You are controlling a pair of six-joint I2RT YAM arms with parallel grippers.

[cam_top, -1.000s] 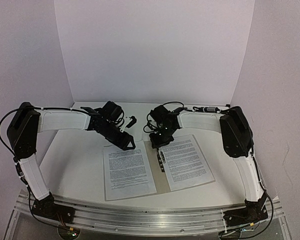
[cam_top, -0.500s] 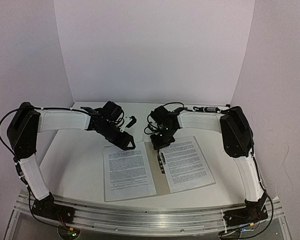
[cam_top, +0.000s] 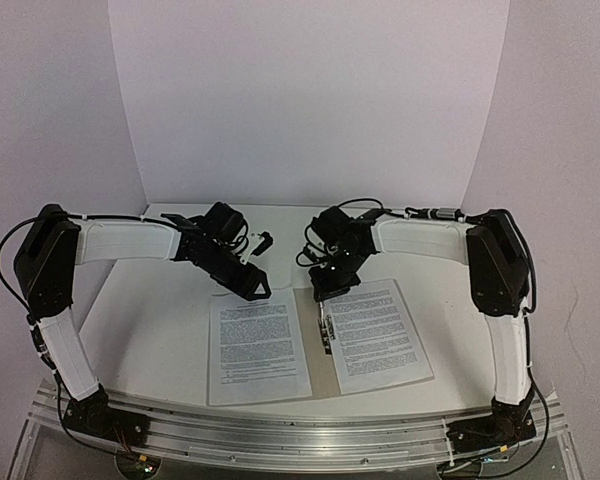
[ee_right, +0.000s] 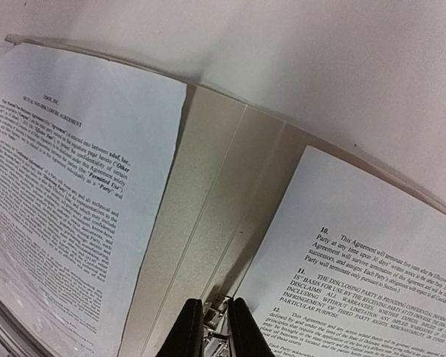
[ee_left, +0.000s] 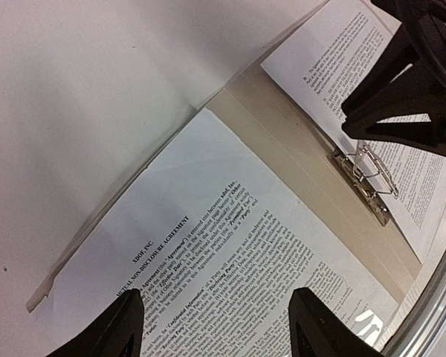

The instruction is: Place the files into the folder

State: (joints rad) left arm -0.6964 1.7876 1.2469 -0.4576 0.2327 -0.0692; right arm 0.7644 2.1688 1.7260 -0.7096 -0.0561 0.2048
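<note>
The tan folder (cam_top: 319, 378) lies open on the table, and one of the files rests on each half. The left file (cam_top: 258, 345) and the right file (cam_top: 378, 335) are white sheets of black text. A metal fastener (ee_right: 216, 329) sits by the fold at the right file's inner edge. My right gripper (ee_right: 215, 303) is shut on this fastener, with its fingers pressed against both sides. In the left wrist view my left gripper (ee_left: 215, 297) hovers open over the left file's (ee_left: 230, 245) top part and holds nothing. The top view puts it (cam_top: 255, 287) at that file's far edge.
A small black piece behind the left gripper is part of the left arm. White walls close in the back and both sides. The metal base rail (cam_top: 280, 432) runs along the near edge.
The right gripper has closed on the fastener. The right arm's elbow swung out to the right, and the folder with its files shifted slightly right. The left arm stayed put.
</note>
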